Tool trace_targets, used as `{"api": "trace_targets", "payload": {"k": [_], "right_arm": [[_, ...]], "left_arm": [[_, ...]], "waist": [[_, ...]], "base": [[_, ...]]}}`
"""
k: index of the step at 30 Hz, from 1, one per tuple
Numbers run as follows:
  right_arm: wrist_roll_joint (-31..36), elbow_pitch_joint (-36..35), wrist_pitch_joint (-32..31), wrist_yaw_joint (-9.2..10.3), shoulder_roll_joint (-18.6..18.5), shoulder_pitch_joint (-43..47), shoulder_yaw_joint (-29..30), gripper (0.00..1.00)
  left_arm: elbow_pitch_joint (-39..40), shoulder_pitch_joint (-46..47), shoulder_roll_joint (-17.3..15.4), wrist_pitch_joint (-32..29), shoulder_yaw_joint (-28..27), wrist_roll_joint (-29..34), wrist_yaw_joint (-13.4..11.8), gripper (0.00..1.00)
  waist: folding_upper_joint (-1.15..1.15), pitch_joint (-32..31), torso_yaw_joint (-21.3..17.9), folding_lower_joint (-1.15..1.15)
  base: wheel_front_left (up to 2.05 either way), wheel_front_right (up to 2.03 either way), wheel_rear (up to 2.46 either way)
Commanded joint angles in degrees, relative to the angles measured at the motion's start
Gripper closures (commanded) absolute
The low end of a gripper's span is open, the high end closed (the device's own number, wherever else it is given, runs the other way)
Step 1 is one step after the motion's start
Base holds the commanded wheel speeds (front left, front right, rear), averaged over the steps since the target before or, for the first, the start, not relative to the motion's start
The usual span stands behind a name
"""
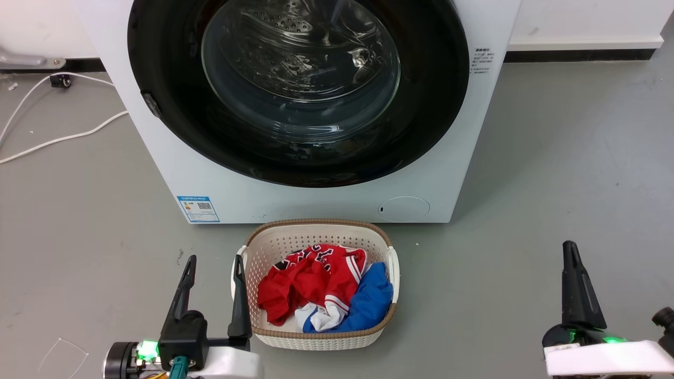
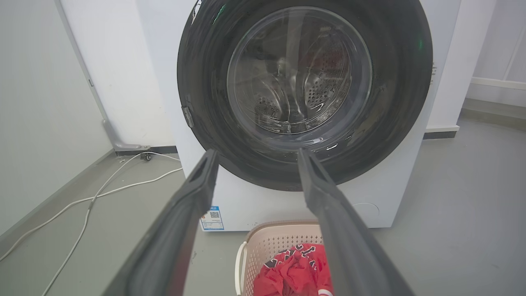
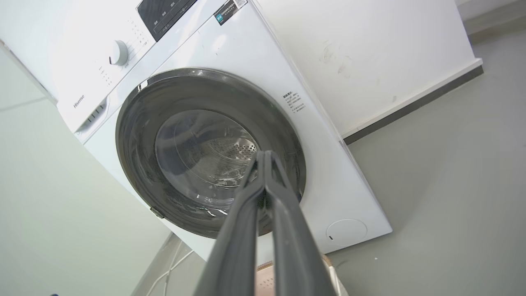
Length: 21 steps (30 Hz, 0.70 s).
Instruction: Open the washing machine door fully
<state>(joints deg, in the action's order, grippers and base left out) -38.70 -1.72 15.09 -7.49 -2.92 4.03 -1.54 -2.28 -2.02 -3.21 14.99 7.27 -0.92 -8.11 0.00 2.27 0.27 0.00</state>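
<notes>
Washing machine door (image 1: 179, 121): top cut off by head-view edge, ahead of both jaws. Sticker (image 1: 198, 209) beyond left jaws: print too small to read. Basket (image 3: 265, 283): in plain view just right of left jaws.

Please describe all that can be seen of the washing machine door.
The door is a large round disc, glossy black, with a bulging clear glass centre through which the steel drum shows. It is shut, flush with the white washer front. A small grey tab sits on its left edge. Nothing touches it.
</notes>
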Motion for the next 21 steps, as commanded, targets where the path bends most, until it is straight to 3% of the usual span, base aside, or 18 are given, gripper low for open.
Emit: {"api": "trace_targets", "payload": {"k": [1,9,15,21], "right_arm": [[-3.1,0.3,0.1,0.00,0.1,-0.7,-0.2,1.00],[-23.9,1.8,0.1,0.00,0.1,-1.6,-3.8,1.00],[-35.0,1.9,0.1,0.00,0.0,-1.8,-8.3,1.00],[-46.4,0.3,-1.1,0.00,-3.0,-1.9,-8.5,1.00]], "left_arm": [[-0.2,-0.3,0.1,0.3,0.0,0.1,-0.1,0.00],[-0.2,-0.3,0.1,0.2,-0.3,0.0,0.0,0.00],[-0.1,-0.3,0.2,0.2,-0.5,-0.1,0.0,0.00],[-0.1,-0.2,0.2,0.2,-0.6,0.0,0.2,0.00]], "waist": [[0.00,0.0,0.0,0.00],[0.00,0.1,0.1,0.00],[0.00,0.1,0.1,0.00],[0.00,0.3,0.0,0.00]], "base": [[0.00,0.00,0.00],[0.00,0.00,0.00],[0.00,0.00,0.00],[0.00,0.00,0.00]]}}
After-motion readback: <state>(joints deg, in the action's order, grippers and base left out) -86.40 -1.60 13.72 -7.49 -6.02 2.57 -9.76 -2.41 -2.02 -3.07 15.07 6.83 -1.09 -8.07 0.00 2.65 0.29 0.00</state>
